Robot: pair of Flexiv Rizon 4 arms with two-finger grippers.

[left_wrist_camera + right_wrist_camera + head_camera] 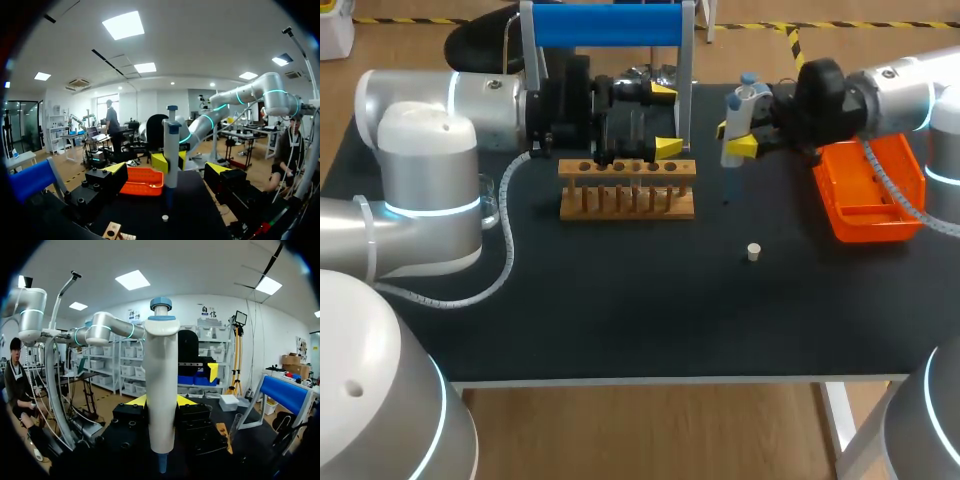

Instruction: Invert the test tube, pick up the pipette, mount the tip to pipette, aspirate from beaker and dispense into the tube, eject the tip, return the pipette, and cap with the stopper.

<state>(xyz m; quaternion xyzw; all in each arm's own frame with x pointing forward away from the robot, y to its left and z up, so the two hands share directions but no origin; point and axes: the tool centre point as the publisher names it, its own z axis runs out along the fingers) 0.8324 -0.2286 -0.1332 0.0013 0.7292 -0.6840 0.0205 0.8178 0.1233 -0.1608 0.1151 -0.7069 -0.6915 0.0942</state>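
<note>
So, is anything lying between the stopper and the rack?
Nothing visible. Only bare table lies between the stopper and the rack. The right gripper, shut on the pipette, hangs farther back, off that line.

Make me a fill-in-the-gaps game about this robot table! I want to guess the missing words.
1. The right gripper is shut on the ____.
2. The tray beside the right arm is coloured ____.
3. The rack with holes, near the left gripper, is made of ____.
4. The little stopper lying on the table is coloured ____.

Missing words: pipette; orange; wood; white.
</note>
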